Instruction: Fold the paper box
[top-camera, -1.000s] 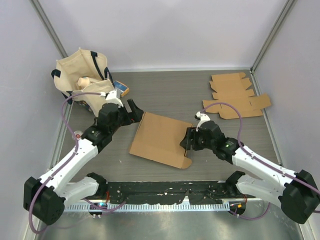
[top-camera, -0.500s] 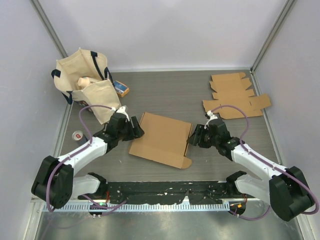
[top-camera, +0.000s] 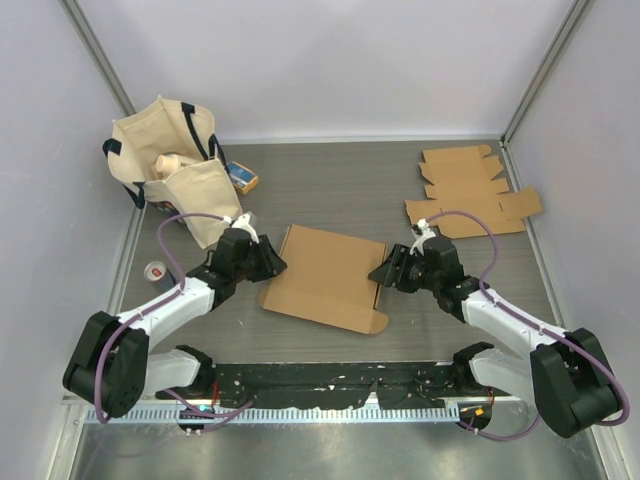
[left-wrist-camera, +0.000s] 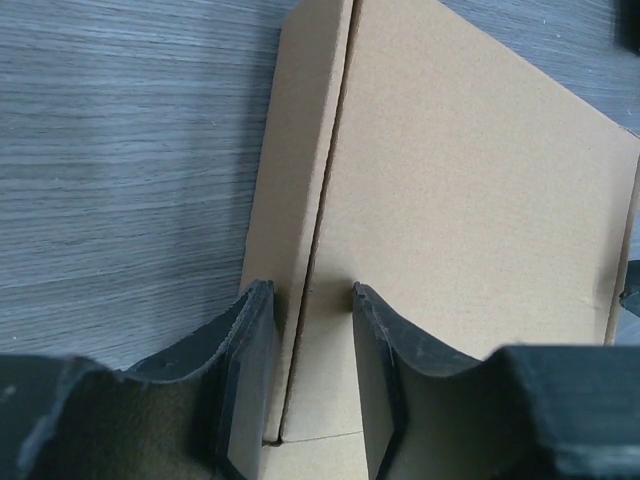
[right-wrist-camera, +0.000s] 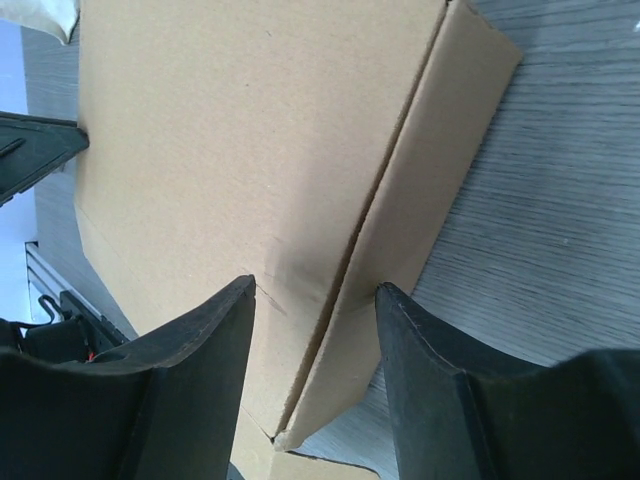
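The paper box (top-camera: 325, 277) lies flat and brown in the middle of the table, and fills both wrist views (left-wrist-camera: 470, 180) (right-wrist-camera: 230, 130). My left gripper (top-camera: 268, 258) is at its left edge. Its jaws (left-wrist-camera: 312, 300) are open and straddle the raised left side flap (left-wrist-camera: 300, 180); one finger (left-wrist-camera: 245, 340) is outside the flap, the other (left-wrist-camera: 380, 340) over the top panel. My right gripper (top-camera: 383, 272) is at the right edge, its jaws (right-wrist-camera: 315, 300) half open and closing on either side of the tilted right side flap (right-wrist-camera: 420, 200).
A cream tote bag (top-camera: 170, 165) stands at the back left with a small blue and orange packet (top-camera: 241, 178) beside it. A small can (top-camera: 156, 272) lies near the left arm. Flat cardboard blanks (top-camera: 468, 190) are stacked at the back right.
The left gripper came down from the box's back left corner to its left edge and its jaws narrowed round the flap. The right gripper stayed at the box's right edge.
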